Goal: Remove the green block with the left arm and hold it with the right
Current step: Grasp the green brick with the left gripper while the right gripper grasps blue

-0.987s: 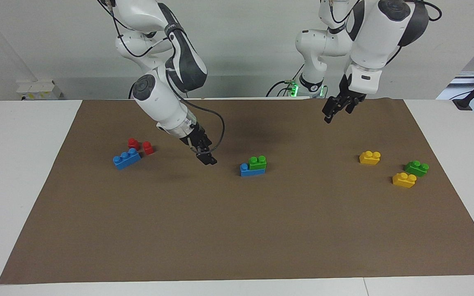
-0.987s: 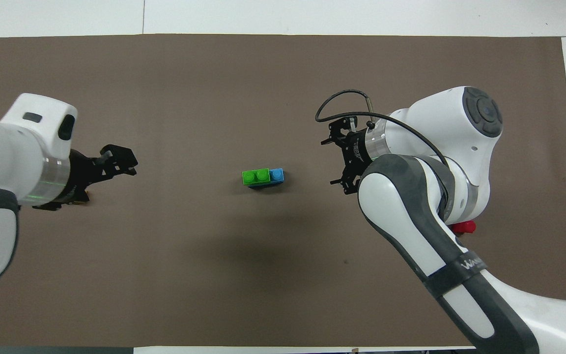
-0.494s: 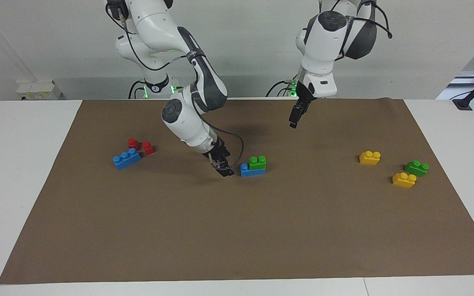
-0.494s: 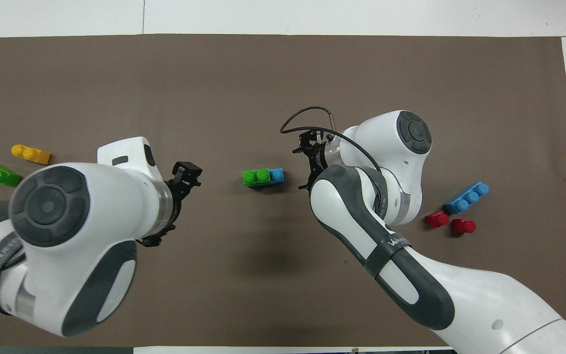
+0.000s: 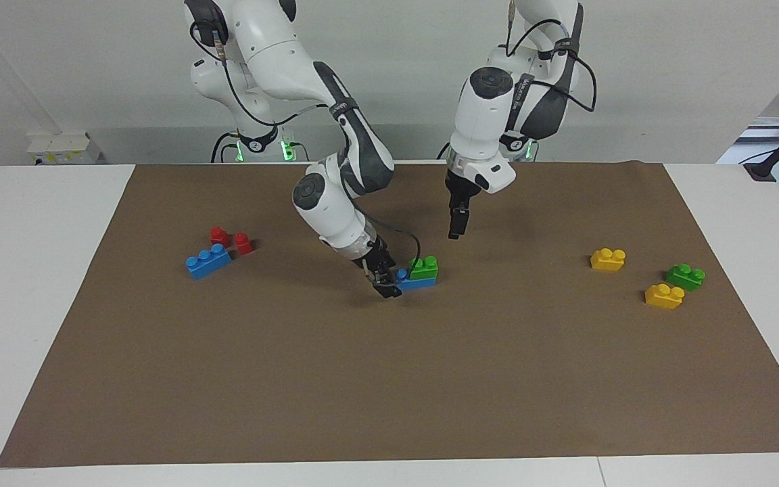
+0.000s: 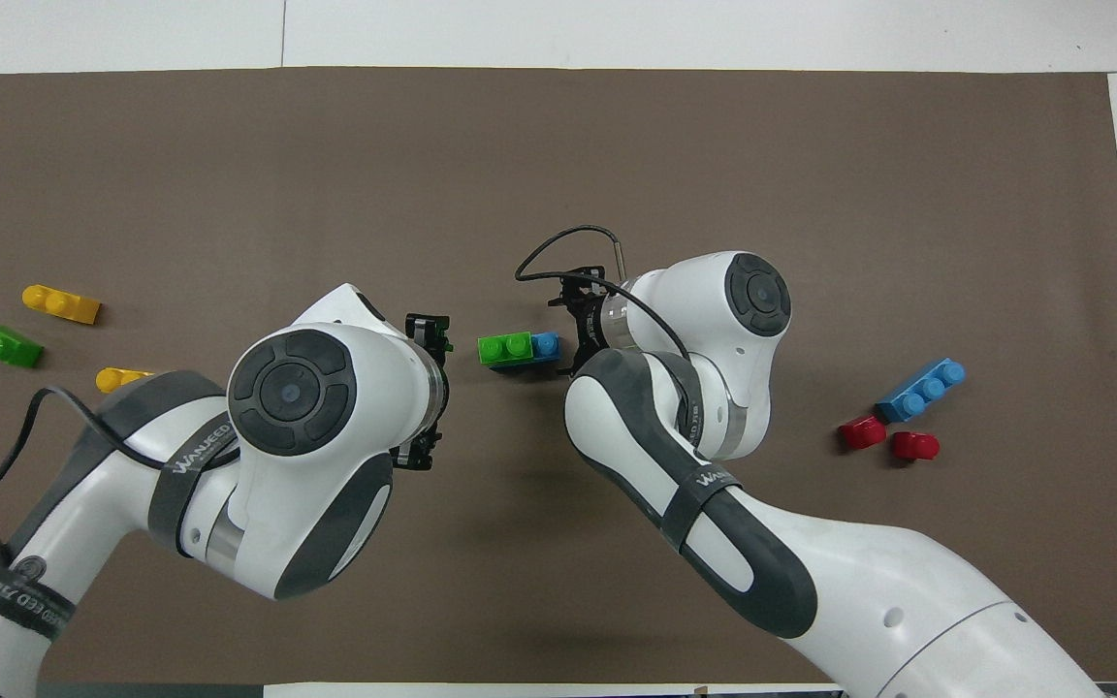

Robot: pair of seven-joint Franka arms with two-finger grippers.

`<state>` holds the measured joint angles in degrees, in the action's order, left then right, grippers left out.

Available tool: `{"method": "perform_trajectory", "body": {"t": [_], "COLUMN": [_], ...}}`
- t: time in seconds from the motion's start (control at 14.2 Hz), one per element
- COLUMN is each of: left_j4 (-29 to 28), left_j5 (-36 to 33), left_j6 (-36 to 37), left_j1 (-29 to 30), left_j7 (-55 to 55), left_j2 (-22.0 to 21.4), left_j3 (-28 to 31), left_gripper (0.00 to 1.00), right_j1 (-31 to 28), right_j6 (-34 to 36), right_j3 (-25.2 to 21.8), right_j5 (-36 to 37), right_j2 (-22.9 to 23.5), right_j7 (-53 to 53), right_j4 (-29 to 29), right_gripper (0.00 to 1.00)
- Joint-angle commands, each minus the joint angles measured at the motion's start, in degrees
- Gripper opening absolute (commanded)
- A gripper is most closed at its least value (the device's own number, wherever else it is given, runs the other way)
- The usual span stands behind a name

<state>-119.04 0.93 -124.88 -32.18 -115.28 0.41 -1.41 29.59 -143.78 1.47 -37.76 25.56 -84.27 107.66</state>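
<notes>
The green block (image 5: 425, 266) sits on top of a blue brick (image 5: 415, 282) in the middle of the brown mat, at the brick's end toward the left arm. It also shows in the overhead view (image 6: 504, 349), next to the blue brick's bare stud (image 6: 546, 343). My right gripper (image 5: 387, 287) is low at the blue brick's end toward the right arm, touching or almost touching it; in the overhead view (image 6: 564, 341) it sits right beside that stud. My left gripper (image 5: 456, 227) hangs in the air, over the mat beside the green block (image 6: 439, 331).
A second blue brick (image 5: 208, 261) and two red blocks (image 5: 219, 235) (image 5: 243, 243) lie toward the right arm's end. Two yellow bricks (image 5: 608, 259) (image 5: 664, 295) and a darker green brick (image 5: 685, 276) lie toward the left arm's end. The brown mat (image 5: 389, 379) covers the table.
My right gripper has come down and across to the blue brick's end. My left gripper has swung from nearer the left arm's end of the mat toward the green block and has come lower.
</notes>
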Motion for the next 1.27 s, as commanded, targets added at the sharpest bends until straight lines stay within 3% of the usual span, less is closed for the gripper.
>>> {"method": "perform_trajectory", "body": {"t": [0.0, 0.14, 0.21, 0.42, 0.49, 1.2], "left_j4": [6.5, 8.4, 9.0, 12.9, 13.7, 12.7], "left_j5": [-1.5, -1.5, -1.5, -3.2, -3.8, -5.3], "left_j6": [-0.7, -1.1, -1.4, -1.7, -1.7, -4.8], "left_j1": [-1.1, -1.0, -1.0, -0.8, -0.9, -2.4], "left_j7": [-9.1, -11.7, -13.3, -17.4, -18.2, -22.8], "left_j2": [6.8, 8.5, 9.3, 13.5, 14.7, 17.2], "left_j3": [1.0, 1.0, 1.1, 1.1, 1.1, 1.0], "left_gripper": [1.0, 1.0, 1.0, 1.0, 1.0, 1.0], "right_j1": [0.9, 1.2, 1.2, 1.3, 1.2, 1.2], "right_j6": [-1.3, -2.3, -2.4, -3.2, -3.2, -3.3], "right_j3": [-0.2, -0.2, -0.2, -0.2, -0.2, -0.2], "right_j5": [-1.4, -1.4, -1.4, -1.4, -1.4, -1.4], "right_j2": [1.0, 1.0, 1.0, 1.1, 1.1, 1.1], "right_j7": [-0.6, -0.6, -0.6, -0.5, -0.4, -0.3], "right_j4": [-0.7, -0.5, -0.5, -0.3, -0.4, -0.4], "right_gripper": [0.93, 0.86, 0.73, 0.07, 0.0, 0.0]}}
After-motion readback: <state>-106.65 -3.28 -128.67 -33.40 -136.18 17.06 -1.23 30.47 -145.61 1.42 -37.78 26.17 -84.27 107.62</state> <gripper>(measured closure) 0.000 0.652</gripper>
